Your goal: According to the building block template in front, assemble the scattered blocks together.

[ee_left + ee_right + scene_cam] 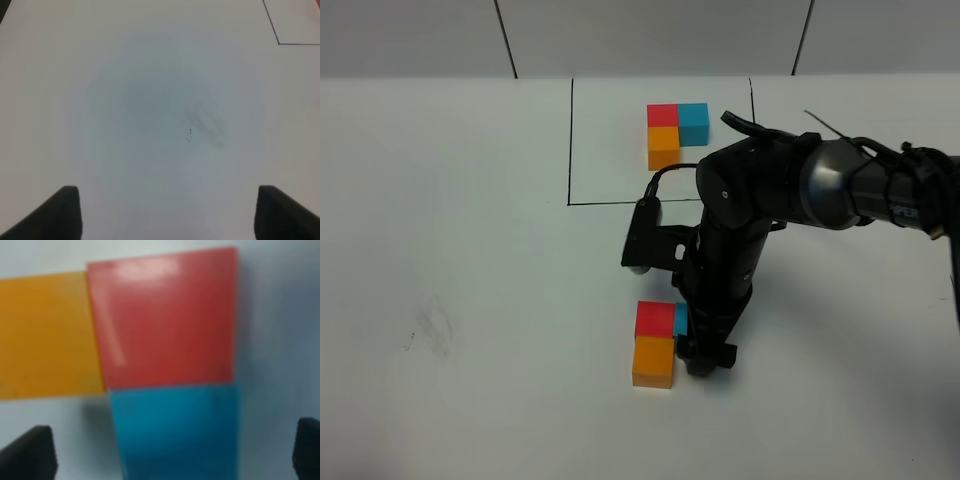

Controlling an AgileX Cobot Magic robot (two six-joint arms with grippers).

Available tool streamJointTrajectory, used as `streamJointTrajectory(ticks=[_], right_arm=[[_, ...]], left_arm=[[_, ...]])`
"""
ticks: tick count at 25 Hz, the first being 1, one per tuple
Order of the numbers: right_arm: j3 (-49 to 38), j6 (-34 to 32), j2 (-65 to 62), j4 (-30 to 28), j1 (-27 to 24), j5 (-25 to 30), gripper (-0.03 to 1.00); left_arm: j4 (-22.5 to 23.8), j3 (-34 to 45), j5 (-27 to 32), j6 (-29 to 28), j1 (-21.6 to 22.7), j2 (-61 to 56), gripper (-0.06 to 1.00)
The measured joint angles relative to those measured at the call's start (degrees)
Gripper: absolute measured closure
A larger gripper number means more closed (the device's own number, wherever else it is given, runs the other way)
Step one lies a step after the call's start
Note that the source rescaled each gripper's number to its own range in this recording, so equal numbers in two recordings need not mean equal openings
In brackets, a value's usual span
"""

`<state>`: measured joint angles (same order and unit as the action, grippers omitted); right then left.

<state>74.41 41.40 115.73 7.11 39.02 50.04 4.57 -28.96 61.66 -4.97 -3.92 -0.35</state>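
Observation:
The building block template (672, 130) is an L of red, blue and orange cubes inside a thin black drawn rectangle at the back of the table. The scattered blocks stand together nearer the front: the red cube (654, 318) (165, 320), the orange cube (653, 361) (47, 335) touching it, and the blue cube (680, 320) (175, 430) against the red one's other side, half hidden by the right arm. My right gripper (703, 358) (167, 455) is open, its fingertips (27, 452) wide apart on either side of the blue cube with gaps. My left gripper (170, 215) is open over bare table.
The black rectangle's line (620, 203) runs just behind the right arm; one corner of it (278, 44) shows in the left wrist view. A faint grey smudge (432, 328) marks the white table at the left.

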Motion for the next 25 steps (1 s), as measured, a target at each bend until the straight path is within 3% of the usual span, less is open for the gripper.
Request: streamJointTrajectory(ticks=[5, 9, 13, 18, 21, 25], right_arm=[[-1.4, -19.3, -11.0, -9.5, -4.3, 2.7, -0.03], [-5.5, -30.4, -20.0, -17.7, -17.1, 3.2, -0.03], [-7.7, -30.1, -27.4, -24.8, -31.8, 4.2, -0.03], [-9.6, -24.9, -38.5, -27.8, -47.2, 8.1, -0.03], [-11.5, -23.9, -48.7, -28.5, -51.6, 8.9, -0.03], [-16.8, -24.9, -63.9, -26.8, -51.2, 10.0, -0.03]], left_arm=[[0.0, 0.0, 0.0, 0.0, 0.0, 0.0, 0.35], [0.0, 0.0, 0.0, 0.0, 0.0, 0.0, 0.35], [0.0, 0.0, 0.0, 0.0, 0.0, 0.0, 0.35], [0.0, 0.0, 0.0, 0.0, 0.0, 0.0, 0.35], [0.0, 0.0, 0.0, 0.0, 0.0, 0.0, 0.35], [0.0, 0.0, 0.0, 0.0, 0.0, 0.0, 0.35]])
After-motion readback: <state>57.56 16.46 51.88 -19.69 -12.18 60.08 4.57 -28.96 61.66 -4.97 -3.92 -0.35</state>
